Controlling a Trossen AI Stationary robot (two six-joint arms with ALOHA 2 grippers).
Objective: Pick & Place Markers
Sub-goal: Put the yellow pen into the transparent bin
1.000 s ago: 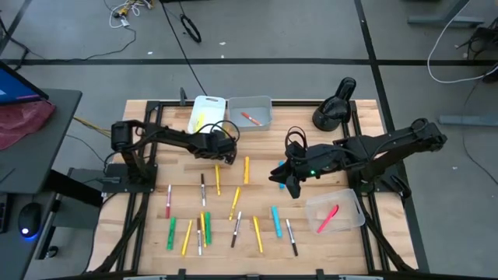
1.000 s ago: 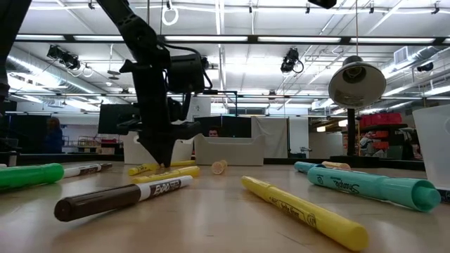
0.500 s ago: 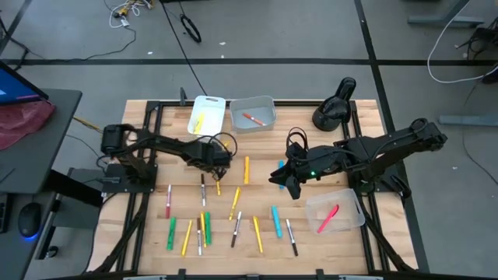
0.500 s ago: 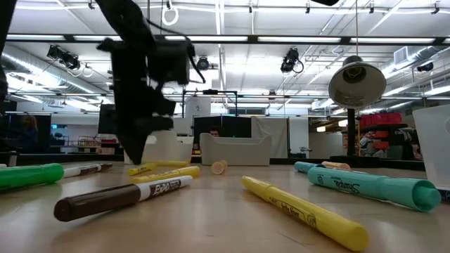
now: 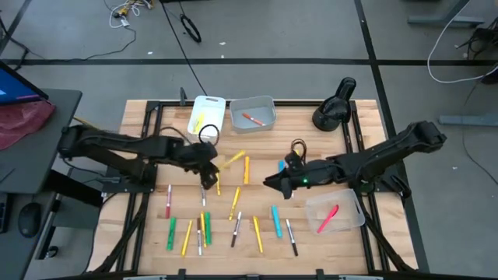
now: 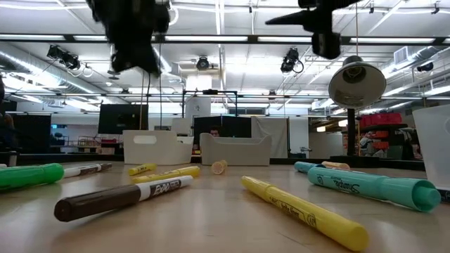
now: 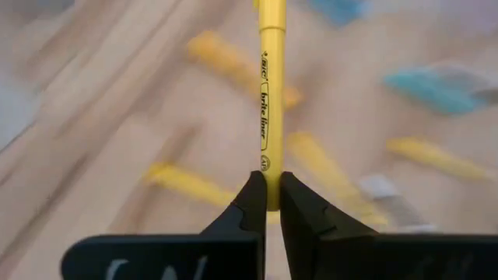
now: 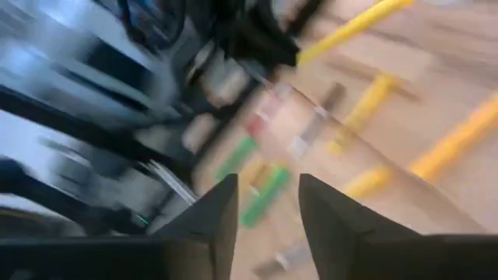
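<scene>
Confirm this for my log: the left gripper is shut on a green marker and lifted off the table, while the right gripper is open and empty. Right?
One detail is off: the marker is yellow, not green. The left wrist view shows the left gripper shut on a yellow marker; the high view shows it above the table. The right gripper is open and empty, as you said.

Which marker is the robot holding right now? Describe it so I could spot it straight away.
Start at the white bin at the far edge of the wooden table. Just in front of it, the left gripper is shut on a yellow highlighter. It alone is lifted off the table, sticking out from the fingertips, while every other marker lies on the wood or in a bin.
</scene>
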